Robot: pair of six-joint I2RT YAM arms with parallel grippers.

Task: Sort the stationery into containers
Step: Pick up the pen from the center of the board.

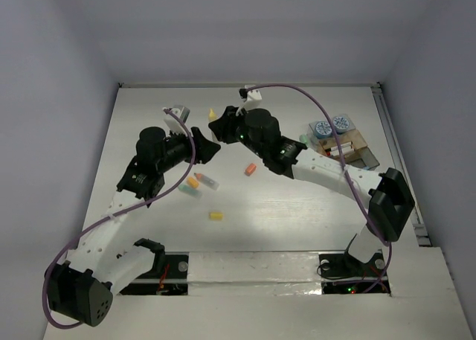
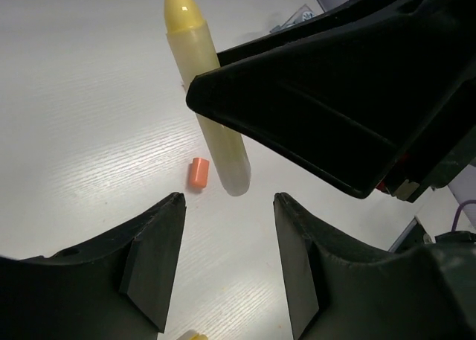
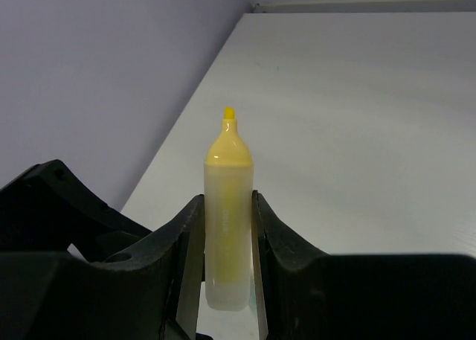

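Top: your right gripper (image 1: 218,124) clamps the yellow highlighter (image 1: 212,114) toward the table's (image 1: 297,206) back, left gripper (image 1: 207,145) just beside it, tray (image 1: 358,145) well apart at right | Left wrist: left fingers (image 2: 155,258) stand apart, nothing between; highlighter just ahead, orange cap (image 2: 198,172) beside it | Right wrist: jaws pinch the highlighter's barrel, tip pointing away.
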